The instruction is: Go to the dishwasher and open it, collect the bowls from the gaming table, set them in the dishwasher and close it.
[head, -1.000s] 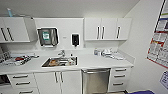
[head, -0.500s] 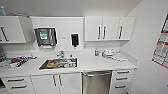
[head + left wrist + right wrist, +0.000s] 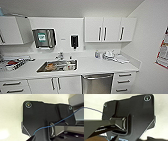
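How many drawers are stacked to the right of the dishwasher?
3 drawers beside the dishwasher: top, middle, bottom, the last partly cut by the picture's edge; any lower ones would be hidden.

Dishwasher (image 3: 97, 83): a built-in unit with a flat stainless-steel front, at the lower centre-right of the head view. Its door is shut and upright, flush with the cabinet fronts on either side. A horizontal bar handle runs across the top of the door, just under the edge of the white worktop (image 3: 100, 67). The unit sits between white cabinet doors (image 3: 55, 85) on its left and a stack of white drawers (image 3: 124, 81) on its right. The frame's bottom edge cuts off its lower part.
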### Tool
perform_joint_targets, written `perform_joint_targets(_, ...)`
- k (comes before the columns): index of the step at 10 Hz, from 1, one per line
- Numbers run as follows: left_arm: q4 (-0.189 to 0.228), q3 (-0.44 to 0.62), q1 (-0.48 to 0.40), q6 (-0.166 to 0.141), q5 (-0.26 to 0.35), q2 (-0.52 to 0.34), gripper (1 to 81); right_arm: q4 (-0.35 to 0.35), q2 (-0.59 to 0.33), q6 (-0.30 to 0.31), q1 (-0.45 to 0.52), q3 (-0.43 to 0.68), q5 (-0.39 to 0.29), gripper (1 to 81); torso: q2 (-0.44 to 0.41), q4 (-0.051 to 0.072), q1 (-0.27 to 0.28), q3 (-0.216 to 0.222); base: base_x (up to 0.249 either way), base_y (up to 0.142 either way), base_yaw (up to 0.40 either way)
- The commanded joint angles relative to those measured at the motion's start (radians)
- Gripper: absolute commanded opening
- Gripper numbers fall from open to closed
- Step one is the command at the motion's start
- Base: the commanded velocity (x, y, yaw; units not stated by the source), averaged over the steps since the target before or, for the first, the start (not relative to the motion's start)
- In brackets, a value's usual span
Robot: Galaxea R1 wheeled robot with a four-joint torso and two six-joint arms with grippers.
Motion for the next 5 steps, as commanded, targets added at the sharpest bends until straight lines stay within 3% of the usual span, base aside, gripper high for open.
perform_joint_targets(1,-0.005,0.005,-0.065,-0.001,0.039,-0.012,81.1,0.008,-0.017,-0.003,0.070,0.005,-0.051,81.1,0.000,0.000,0.000,0.000,0.157,0.000,0.000)
perform_joint_targets(5,-0.005,0.005,-0.066,-0.001,0.039,-0.014,81.1,0.008,-0.014,-0.003,0.070,0.005,-0.051,81.1,0.000,0.000,0.000,0.000,0.158,0.000,0.000)
